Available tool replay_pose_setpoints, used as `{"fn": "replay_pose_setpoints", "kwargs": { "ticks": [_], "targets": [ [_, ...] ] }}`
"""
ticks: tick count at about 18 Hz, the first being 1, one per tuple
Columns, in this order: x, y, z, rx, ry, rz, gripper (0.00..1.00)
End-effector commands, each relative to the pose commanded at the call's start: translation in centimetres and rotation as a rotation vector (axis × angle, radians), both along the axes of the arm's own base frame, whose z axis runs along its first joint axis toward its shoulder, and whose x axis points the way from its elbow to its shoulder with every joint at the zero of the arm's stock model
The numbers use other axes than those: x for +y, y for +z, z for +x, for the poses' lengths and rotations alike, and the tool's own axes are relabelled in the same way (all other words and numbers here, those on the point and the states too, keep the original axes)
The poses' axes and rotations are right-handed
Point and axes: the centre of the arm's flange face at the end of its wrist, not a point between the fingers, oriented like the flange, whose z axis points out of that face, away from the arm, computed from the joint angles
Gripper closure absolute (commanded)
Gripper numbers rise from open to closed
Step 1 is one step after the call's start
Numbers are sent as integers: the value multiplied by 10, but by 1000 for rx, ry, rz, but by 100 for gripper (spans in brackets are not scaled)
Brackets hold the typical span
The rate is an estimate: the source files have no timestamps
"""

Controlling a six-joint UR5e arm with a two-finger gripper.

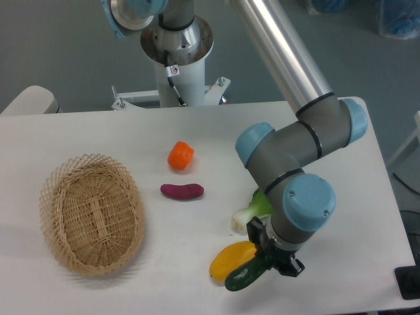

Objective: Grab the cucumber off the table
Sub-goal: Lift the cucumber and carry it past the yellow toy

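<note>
The gripper (268, 262) pinches the cucumber (245, 276), which lies diagonally, its free end toward the table's (98, 131) front edge.

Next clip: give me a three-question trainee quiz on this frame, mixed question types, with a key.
1. True or false: the wicker basket holds a vegetable.
2. Which item does the claw grip: A yellow pepper, B cucumber, C bok choy?
3. Fill in: the purple vegetable lies just below the ____ one in the picture.

Key: 1 false. 2 B. 3 orange.
</note>
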Motion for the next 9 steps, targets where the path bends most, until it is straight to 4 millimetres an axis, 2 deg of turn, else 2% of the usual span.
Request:
{"fn": "replay_pose_setpoints", "kwargs": {
  "ticks": [9],
  "targets": [
    [4,-2,0,5,-43,4,90]
  ]
}}
